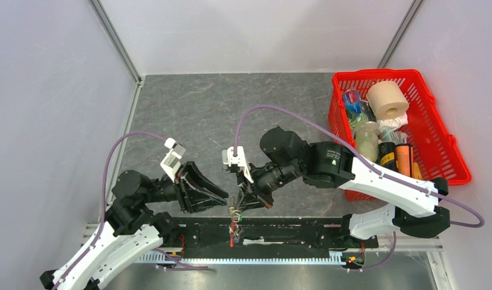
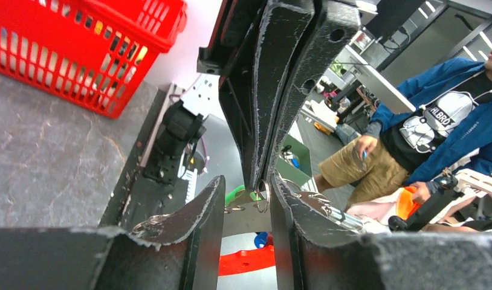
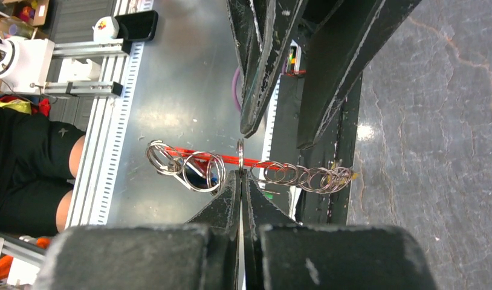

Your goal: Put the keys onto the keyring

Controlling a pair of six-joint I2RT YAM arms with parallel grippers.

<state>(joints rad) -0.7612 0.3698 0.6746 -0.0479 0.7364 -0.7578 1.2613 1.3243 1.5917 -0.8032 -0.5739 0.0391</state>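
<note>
**Stage of the task and count of parts.** Your right gripper was pinched shut on the keyring, which stood edge-on between its fingertips. It held the ring in the air over the table's near edge, at 6 o'clock in the top view.

Your left gripper stood at 9 o'clock of the ring. It was spread to a moderate gap and clamped nothing, and the right fingers reached down between its tips.

In the right wrist view, the chain trailed from the ring toward 3 o'clock, and a bunch of wire loops lay toward 9 o'clock. The red fob dangled at 6 o'clock of the ring in the top view.

A green scrap and a blue scrap beside the ring were probably key heads. Any keys you could see therefore hung in this cluster.

**Progress, as a judgement:** The ring was secured and presented, and the left gripper was placed to work on it. You could not tell whether any key was threaded, so the threading should be treated as unfinished.

**Count:**
- One ring
- One chain
- One fob
- About three wire loops
- Two coloured scraps
- Keys too small to count

The basket sat well apart at 2 o'clock
</note>
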